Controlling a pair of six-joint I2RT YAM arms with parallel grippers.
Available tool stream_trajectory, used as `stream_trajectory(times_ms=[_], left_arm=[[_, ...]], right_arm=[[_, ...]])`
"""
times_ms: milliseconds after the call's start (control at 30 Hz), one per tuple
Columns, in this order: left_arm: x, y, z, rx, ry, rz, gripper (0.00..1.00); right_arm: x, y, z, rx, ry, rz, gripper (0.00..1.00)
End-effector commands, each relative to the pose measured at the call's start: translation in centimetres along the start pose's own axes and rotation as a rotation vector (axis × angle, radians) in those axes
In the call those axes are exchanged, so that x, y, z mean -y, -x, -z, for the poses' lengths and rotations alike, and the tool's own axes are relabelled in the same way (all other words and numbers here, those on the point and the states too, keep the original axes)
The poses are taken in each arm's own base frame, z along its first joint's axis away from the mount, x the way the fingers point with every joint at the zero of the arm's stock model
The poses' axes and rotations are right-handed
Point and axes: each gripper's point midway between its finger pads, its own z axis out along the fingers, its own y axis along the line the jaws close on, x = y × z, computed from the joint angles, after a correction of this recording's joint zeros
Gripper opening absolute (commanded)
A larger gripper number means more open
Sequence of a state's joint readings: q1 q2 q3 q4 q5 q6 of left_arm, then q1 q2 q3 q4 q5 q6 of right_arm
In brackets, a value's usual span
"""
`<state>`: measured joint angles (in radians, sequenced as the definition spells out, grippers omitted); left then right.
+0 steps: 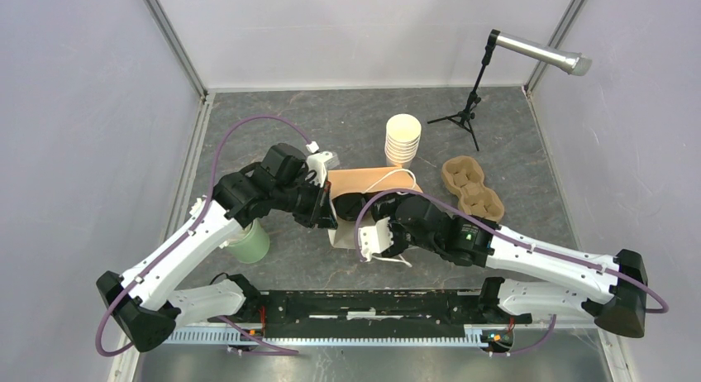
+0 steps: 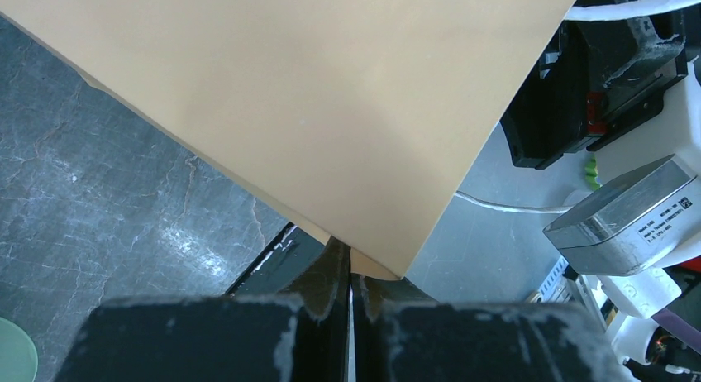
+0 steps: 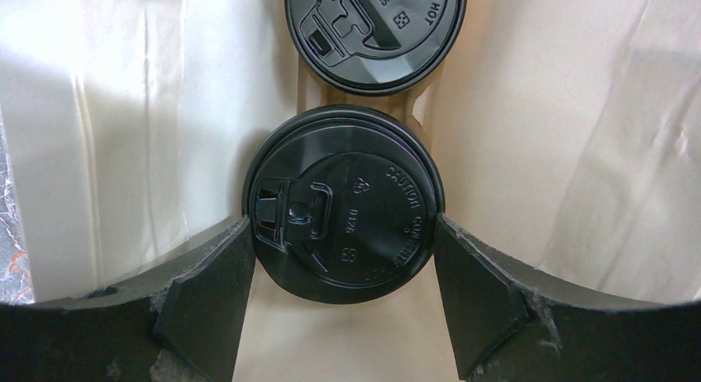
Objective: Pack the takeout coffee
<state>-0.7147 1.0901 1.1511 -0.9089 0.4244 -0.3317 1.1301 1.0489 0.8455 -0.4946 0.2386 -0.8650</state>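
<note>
Black embossed plastic caps the takeout coffee [image 3: 343, 204], gripped by my right claw [image 3: 343, 226], spread wide, pads [image 3: 215, 291] on both sides, down in the creased paper bag [image 3: 579, 150]; cup walls hidden. My left claw [image 2: 349, 279] pinches the bag's edge, fully closed.

Bright, even light came from above, leaving faint shadows on the grey marbled counter [image 1: 347, 121]. The tan paper bag's [image 3: 99, 109] pale inside glared; my left claw [image 2: 349, 287] looked blurred.

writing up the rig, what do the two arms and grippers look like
The left arm and right arm have white link shells, black joints and black bases, each trailed by a looping purple cable. The left gripper and right gripper have scuffed matt-black fingers.
</note>
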Motion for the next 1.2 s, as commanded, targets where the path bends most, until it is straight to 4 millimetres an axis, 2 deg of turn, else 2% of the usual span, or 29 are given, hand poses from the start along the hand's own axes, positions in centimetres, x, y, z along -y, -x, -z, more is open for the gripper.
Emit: stream_trajectory(times_ms=[0, 133, 300, 600, 967, 1067, 1167], left_arm=[[1.6, 0.7, 0.7, 0.02, -0.076, -0.052, 0.02], [1.8, 0.5, 0.9, 0.022, -0.085, -0.052, 0.02], [1.9, 0.1, 1.0, 0.019, -0.097, -0.047, 0.02], [2.1, -0.1, 1.2, 0.02, -0.106, -0.048, 0.02], [2.0, -0.5, 1.0, 0.007, -0.109, -0.041, 0.02], [2.0, -0.5, 1.1, 0.01, -0.11, -0.041, 0.02], [2.0, -0.6, 1.0, 0.005, -0.11, -0.041, 0.02]], right_arm=[[-0.2, 0.2, -0.2, 0.007, 0.018, -0.026, 0.8], [0.4, 0.6, -0.1, 0.018, 0.004, -0.017, 0.79], [0.3, 0.5, -0.2, 0.007, 0.012, -0.001, 0.79], [0.8, 1.8, -1.0, 0.018, 0.007, 0.011, 0.79], [2.2, 3.0, -0.9, 0.08, -0.058, -0.003, 0.79], [1.9, 2.6, -1.2, 0.057, -0.05, 0.009, 0.79], [2.5, 2.7, -1.1, 0.061, -0.075, 0.01, 0.79]])
